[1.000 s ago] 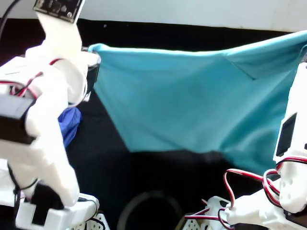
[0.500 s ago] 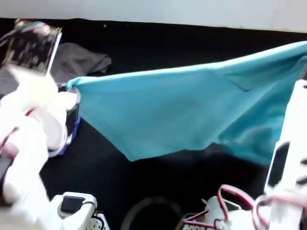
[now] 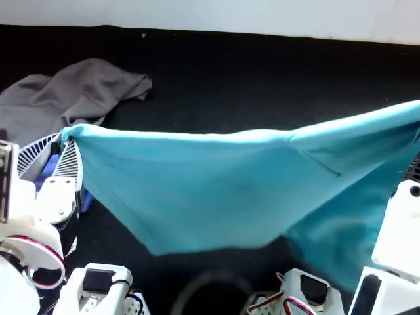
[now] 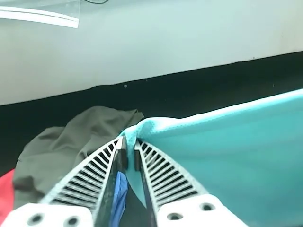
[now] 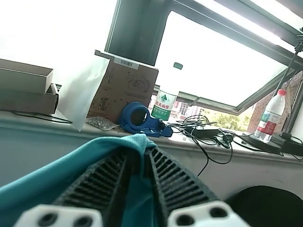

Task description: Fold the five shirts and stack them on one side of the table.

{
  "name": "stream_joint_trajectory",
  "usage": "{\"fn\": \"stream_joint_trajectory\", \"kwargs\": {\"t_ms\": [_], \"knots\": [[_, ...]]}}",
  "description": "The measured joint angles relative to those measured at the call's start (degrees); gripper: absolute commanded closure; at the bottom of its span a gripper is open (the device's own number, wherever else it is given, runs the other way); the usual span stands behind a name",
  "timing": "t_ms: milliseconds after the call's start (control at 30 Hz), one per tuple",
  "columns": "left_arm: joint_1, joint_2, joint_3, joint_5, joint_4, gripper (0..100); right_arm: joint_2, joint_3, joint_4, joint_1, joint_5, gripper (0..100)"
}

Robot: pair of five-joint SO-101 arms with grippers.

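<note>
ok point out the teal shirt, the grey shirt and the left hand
teal shirt (image 3: 230, 190): high view, middle of the stretched cloth
grey shirt (image 3: 72, 95): high view, centre of the crumpled heap
left hand (image 4: 129, 144): left wrist view, between the fingertips pinching the shirt corner

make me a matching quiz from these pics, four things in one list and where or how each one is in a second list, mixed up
Column one
1. teal shirt
2. grey shirt
3. left gripper
4. clear bottle

Column two
a. standing upright on the ledge
b. shut on a corner of the teal shirt
c. lying crumpled on the table
d. stretched out in the air above the table

Pairs: 1-d, 2-c, 3-b, 4-a
</note>
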Motion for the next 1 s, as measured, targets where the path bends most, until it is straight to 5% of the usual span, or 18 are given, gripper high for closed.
{"fn": "stream_joint_trajectory", "kwargs": {"t_ms": [200,400,600,767,1000], "knots": [[0.0,-0.1,9.2,0.0,-5.6,99,3.4,6.2,0.0,0.0,0.0,99.3],[0.0,1.0,29.6,0.2,-19.4,99,14.9,21.5,-3.3,-3.5,0.0,99.3],[0.0,14.6,38.1,0.2,-32.4,99,26.4,34.4,-13.8,-6.5,0.0,99.3],[0.0,33.3,24.3,0.2,-34.4,99,34.9,34.4,-20.0,-6.5,0.0,99.3],[0.4,59.9,-11.5,0.2,-21.0,99,44.0,21.4,-20.5,-6.5,0.0,99.3]]}}
